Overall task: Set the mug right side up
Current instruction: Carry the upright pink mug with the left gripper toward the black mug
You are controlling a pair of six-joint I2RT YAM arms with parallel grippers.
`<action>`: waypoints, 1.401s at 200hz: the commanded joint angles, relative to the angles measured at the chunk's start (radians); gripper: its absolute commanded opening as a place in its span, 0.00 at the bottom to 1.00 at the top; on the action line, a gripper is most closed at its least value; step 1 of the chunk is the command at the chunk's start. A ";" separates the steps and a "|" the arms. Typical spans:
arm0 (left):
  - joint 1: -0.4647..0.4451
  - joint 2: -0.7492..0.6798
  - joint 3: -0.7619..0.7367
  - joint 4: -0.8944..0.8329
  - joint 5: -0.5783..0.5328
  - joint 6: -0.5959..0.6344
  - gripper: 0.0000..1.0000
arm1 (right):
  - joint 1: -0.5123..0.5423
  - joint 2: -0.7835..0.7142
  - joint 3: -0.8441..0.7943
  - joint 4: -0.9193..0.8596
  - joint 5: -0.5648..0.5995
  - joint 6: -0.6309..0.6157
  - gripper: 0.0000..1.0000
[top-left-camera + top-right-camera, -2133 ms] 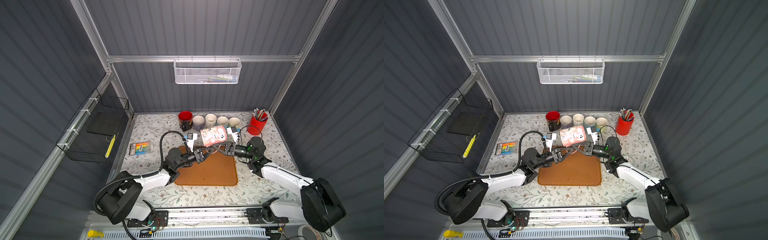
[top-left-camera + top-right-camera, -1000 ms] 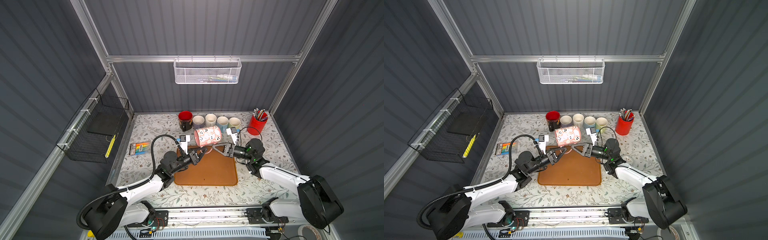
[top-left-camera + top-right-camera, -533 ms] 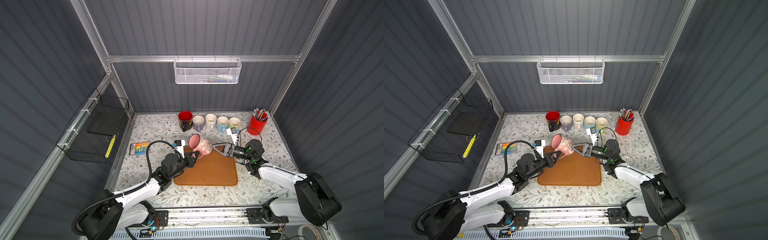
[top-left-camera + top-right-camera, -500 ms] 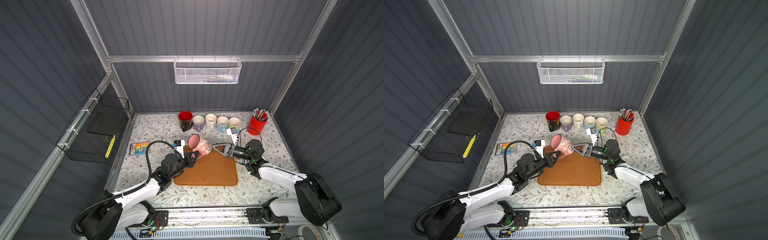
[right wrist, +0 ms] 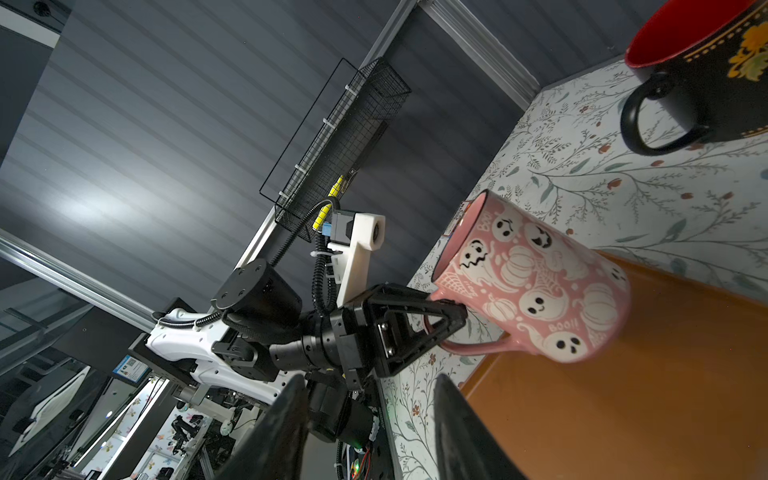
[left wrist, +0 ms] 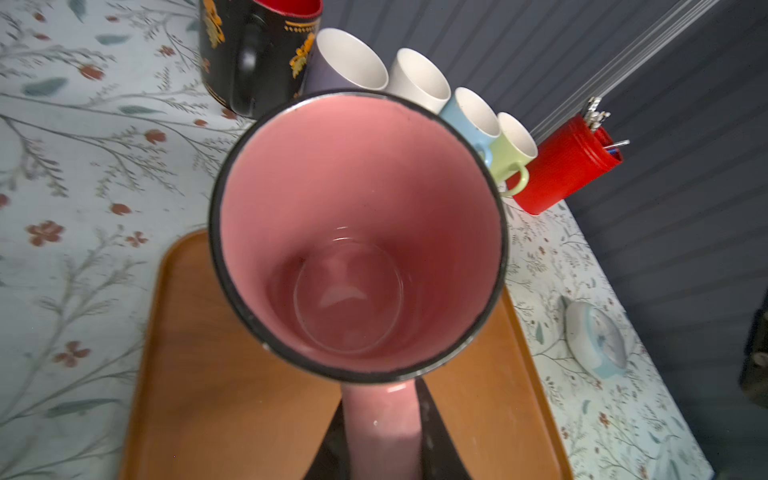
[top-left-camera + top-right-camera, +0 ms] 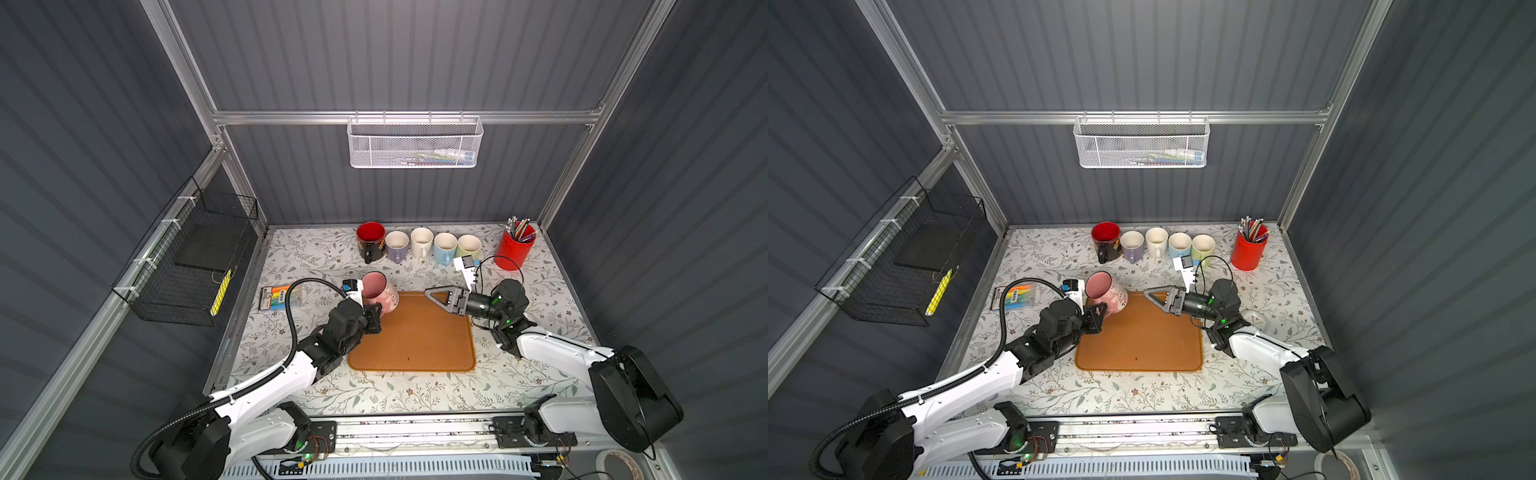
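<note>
Just left of centre in both top views, the left gripper (image 7: 375, 312) is clamped on the handle of the pink mug (image 7: 380, 291), which sits directly above it in the frame. The mug's long axis slants, mouth upper left and base lower right over the orange mat's (image 7: 415, 336) corner. White ghosts and pumpkins cover it. Right of centre, the right gripper (image 7: 435, 296) stands parted and empty, well apart from the mug.

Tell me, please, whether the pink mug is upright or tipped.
Tipped: the mug leans toward the left gripper, shut on its handle. Cannot tell if its base touches the tray.
</note>
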 commanded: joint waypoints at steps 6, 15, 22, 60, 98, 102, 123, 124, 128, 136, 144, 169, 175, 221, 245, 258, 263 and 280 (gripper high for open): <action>0.000 -0.050 0.110 -0.045 -0.159 0.123 0.00 | -0.002 -0.046 -0.009 -0.062 0.022 -0.067 0.50; 0.000 -0.050 0.124 -0.070 -0.192 0.146 0.00 | -0.002 -0.066 -0.011 -0.098 0.035 -0.090 0.53; 0.001 -0.048 0.135 -0.086 -0.215 0.165 0.00 | -0.003 -0.084 -0.011 -0.127 0.043 -0.111 0.55; 0.007 -0.018 0.193 -0.144 -0.332 0.270 0.00 | -0.001 -0.196 -0.001 -0.344 0.125 -0.231 0.62; 0.072 0.017 0.236 -0.158 -0.340 0.287 0.00 | -0.002 -0.278 -0.024 -0.433 0.183 -0.289 0.65; 0.081 0.023 0.242 -0.158 -0.338 0.289 0.00 | 0.000 -0.284 -0.027 -0.440 0.187 -0.295 0.65; 0.130 0.056 0.268 -0.152 -0.316 0.306 0.00 | -0.001 -0.315 -0.036 -0.487 0.230 -0.324 0.69; 0.133 0.057 0.268 -0.152 -0.315 0.306 0.00 | 0.000 -0.316 -0.036 -0.491 0.232 -0.326 0.69; 0.143 0.064 0.274 -0.151 -0.308 0.307 0.00 | 0.000 -0.321 -0.035 -0.502 0.240 -0.332 0.69; 0.166 0.077 0.284 -0.147 -0.291 0.308 0.00 | -0.001 -0.331 -0.034 -0.524 0.250 -0.344 0.70; 0.189 0.089 0.291 -0.142 -0.276 0.308 0.00 | -0.001 -0.339 -0.035 -0.543 0.260 -0.354 0.71; 0.244 0.129 0.317 -0.116 -0.228 0.320 0.00 | -0.001 -0.362 -0.046 -0.561 0.271 -0.377 0.73; 0.255 0.141 0.326 -0.113 -0.217 0.326 0.00 | -0.001 -0.367 -0.050 -0.561 0.274 -0.385 0.73; 0.330 0.235 0.375 -0.047 -0.140 0.371 0.00 | 0.000 -0.401 -0.087 -0.558 0.323 -0.425 0.83; 0.374 0.285 0.378 0.020 -0.066 0.386 0.00 | -0.002 -0.410 -0.099 -0.549 0.352 -0.430 0.99; 0.392 0.320 0.394 0.038 -0.037 0.397 0.00 | -0.002 -0.410 -0.102 -0.550 0.359 -0.431 0.99; 0.398 0.332 0.400 0.044 -0.029 0.399 0.00 | 0.000 -0.410 -0.104 -0.548 0.362 -0.432 0.99; 0.419 0.375 0.421 0.064 -0.004 0.407 0.00 | -0.001 -0.408 -0.109 -0.543 0.372 -0.432 0.99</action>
